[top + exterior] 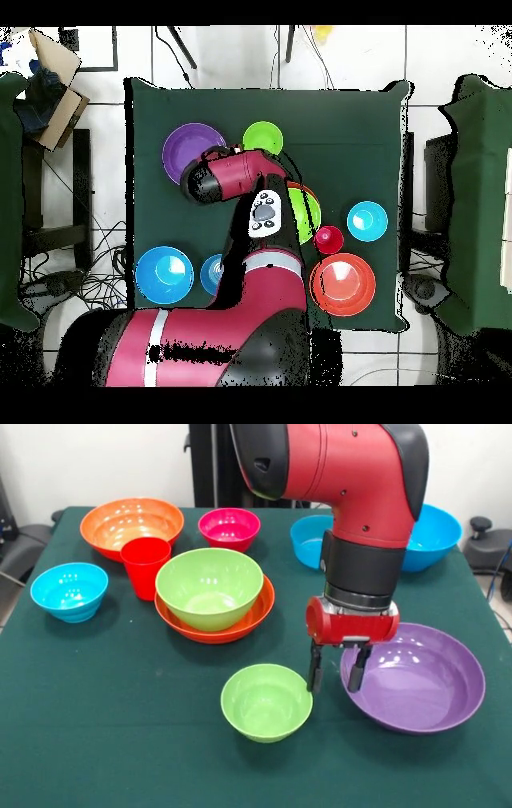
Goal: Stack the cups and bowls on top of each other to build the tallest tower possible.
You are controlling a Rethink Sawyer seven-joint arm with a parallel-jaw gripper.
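My gripper (337,669) hangs open at the left rim of the wide purple bowl (416,678) (188,150); one finger is inside the bowl and the other outside it. A small green bowl (266,702) (263,137) sits just left of the gripper. The tower is a larger green bowl (210,586) (310,215) nested in a wide orange bowl (240,628). The red cup (146,566) (328,239) stands upright beside it. In the overhead view the gripper's head hides its fingers.
A second orange bowl (132,522) (343,284) and a magenta bowl (230,528) sit at the back. One blue bowl (70,590) (367,221) lies far left, and two more blue bowls (308,540) (438,536) sit behind the arm.
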